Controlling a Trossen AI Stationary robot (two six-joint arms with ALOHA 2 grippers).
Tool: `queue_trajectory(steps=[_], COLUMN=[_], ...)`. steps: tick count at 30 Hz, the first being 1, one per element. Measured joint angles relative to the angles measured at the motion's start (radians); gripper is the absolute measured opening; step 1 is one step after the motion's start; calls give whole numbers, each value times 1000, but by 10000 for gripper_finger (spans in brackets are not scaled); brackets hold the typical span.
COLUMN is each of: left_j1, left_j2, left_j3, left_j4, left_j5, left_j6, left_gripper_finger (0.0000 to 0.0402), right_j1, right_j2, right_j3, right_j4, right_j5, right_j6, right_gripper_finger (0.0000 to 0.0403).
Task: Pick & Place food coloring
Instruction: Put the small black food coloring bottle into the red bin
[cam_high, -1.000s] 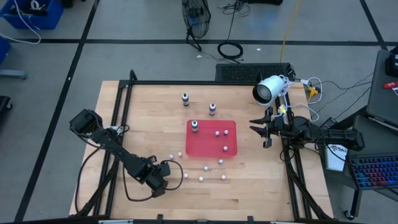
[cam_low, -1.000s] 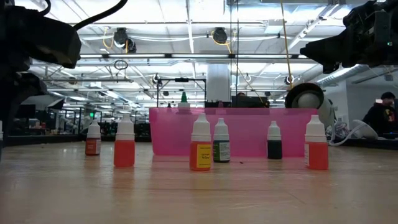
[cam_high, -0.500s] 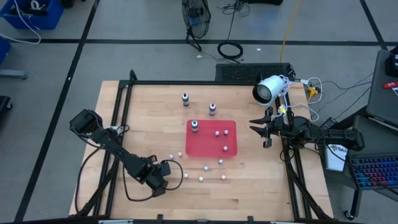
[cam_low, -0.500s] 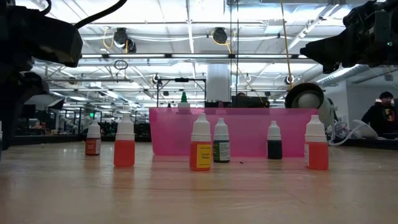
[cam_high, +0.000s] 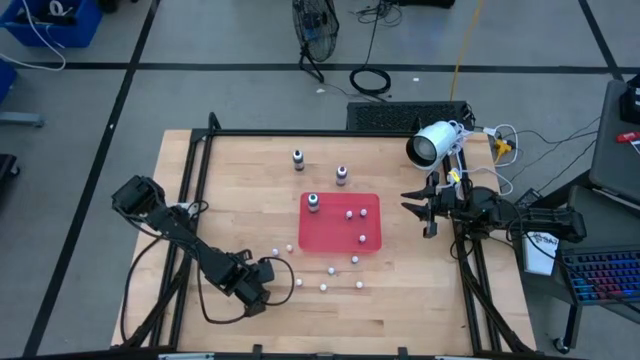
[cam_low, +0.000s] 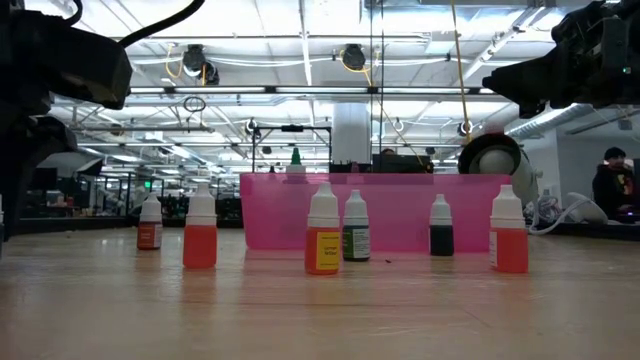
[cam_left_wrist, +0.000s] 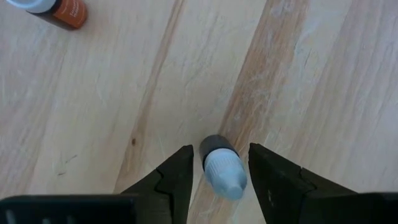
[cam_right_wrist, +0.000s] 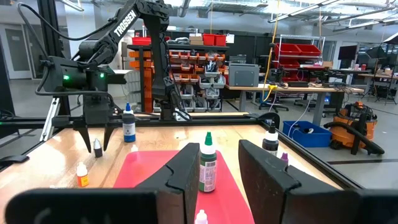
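the left gripper (cam_left_wrist: 219, 165) is hanging low over the wooden table (cam_high: 240, 190) near its front left part, fingers pointing down, and its jaws are standing apart on either side of a tiny food coloring bottle (cam_left_wrist: 222, 165). that bottle is standing upright right between the fingertips (cam_left_wrist: 180, 167), a dark body under a whitish, slightly bluish cone-shaped cap, and a thin gap is showing on each side, so the fingers are bracketing it rather than pinching it. just beyond the gripper, off to one side, an orange-brown bottle (cam_left_wrist: 57, 9) is standing upright at the edge of the wrist view.

the right gripper (cam_right_wrist: 219, 163) is waiting at the right edge of the table, beside the red tray (cam_high: 372, 240), its jaws parted and gripping nothing. straight ahead of it, a green bottle (cam_right_wrist: 207, 163) with a pointed green tip is standing upright in the tray, and a blue bottle (cam_right_wrist: 128, 127) is standing farther off, near the left arm.

in the low view, more small bottles are standing in a loose row in front of the tray: three red ones (cam_low: 200, 237), a yellow-labelled one (cam_low: 322, 238), and two dark ones (cam_low: 441, 232), all with whitish tops
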Motion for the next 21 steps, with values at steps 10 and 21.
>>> queue_trajectory(steps=[10,21], left_j1=[0,52], left_j2=[0,0], left_j3=[0,122], left_j4=[1,-92], left_j5=[0,-16], left_j6=[6,145], left_gripper_finger=[73,73], right_j1=[0,0], right_j2=[0,0], right_j3=[0,0], right_j4=[0,0], right_j5=[0,0], right_j6=[0,0], right_gripper_finger=[100,100])
